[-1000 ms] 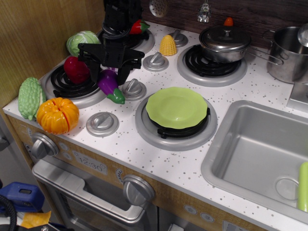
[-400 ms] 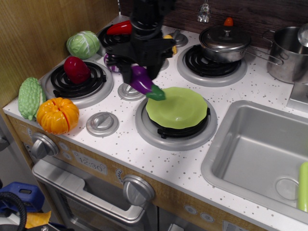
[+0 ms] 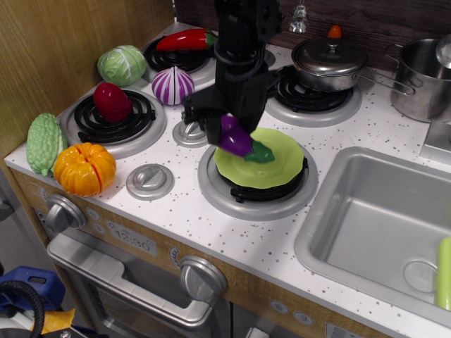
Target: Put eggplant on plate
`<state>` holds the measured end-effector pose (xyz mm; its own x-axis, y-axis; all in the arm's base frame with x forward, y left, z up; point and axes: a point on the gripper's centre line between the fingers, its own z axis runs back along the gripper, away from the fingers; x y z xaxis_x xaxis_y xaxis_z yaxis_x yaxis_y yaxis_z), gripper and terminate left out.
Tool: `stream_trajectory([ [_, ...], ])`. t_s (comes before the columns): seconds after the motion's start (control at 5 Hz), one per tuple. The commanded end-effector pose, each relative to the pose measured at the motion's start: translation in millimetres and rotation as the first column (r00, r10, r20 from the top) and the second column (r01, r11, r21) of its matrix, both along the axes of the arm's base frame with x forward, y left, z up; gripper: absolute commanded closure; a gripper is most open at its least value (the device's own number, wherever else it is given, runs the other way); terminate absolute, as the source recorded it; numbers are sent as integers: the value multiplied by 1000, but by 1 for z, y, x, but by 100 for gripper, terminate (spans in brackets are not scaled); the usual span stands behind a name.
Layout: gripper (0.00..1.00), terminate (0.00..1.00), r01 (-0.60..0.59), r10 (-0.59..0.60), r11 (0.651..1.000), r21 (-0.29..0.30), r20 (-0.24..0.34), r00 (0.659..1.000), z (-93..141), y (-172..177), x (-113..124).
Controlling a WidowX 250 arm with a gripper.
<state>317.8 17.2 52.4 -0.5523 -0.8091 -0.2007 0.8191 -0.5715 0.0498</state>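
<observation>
— Where is the eggplant (image 3: 236, 136)?

— In the black gripper (image 3: 227, 125), whose jaws are clamped on its purple body. It hangs tilted over the left part of the lime-green plate (image 3: 279, 167), green stem cap pointing down and to the right. I cannot tell whether the cap touches the plate.

— And the plate?

— It sits on the front right burner (image 3: 211, 189) of the toy stove, on the black grate, just left of the sink (image 3: 366, 225).

— What else is on the cooktop?

— A dark red rounded vegetable (image 3: 112, 102) rests on the front left burner. A purple-and-white striped onion (image 3: 173, 85) sits behind it, near a red pepper (image 3: 182, 40) on the back left burner. A green cabbage (image 3: 122, 65) stands by the wooden wall, and an orange pumpkin (image 3: 84, 169) and a bumpy pale green gourd (image 3: 45, 143) lie at the left front corner. A lidded pot (image 3: 329, 65) with an orange knob occupies the back right burner — a second steel pot (image 3: 421, 81) stands further right.

— Any writing?

— The panel below the counter carries a printed clock display (image 3: 130, 239); it appears to read 12:30, though the digits are faint. No brand is legible.
</observation>
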Motion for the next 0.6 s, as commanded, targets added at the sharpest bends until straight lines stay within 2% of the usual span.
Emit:
stream_trajectory([
  [0.0,0,0,37,-35,999,-34,70,997,0,9,0],
  [0.2,0,0,45,-41,997,-56,73,996,-2,11,1],
  [0.4,0,100,45,-41,997,-56,73,996,-2,11,1],
])
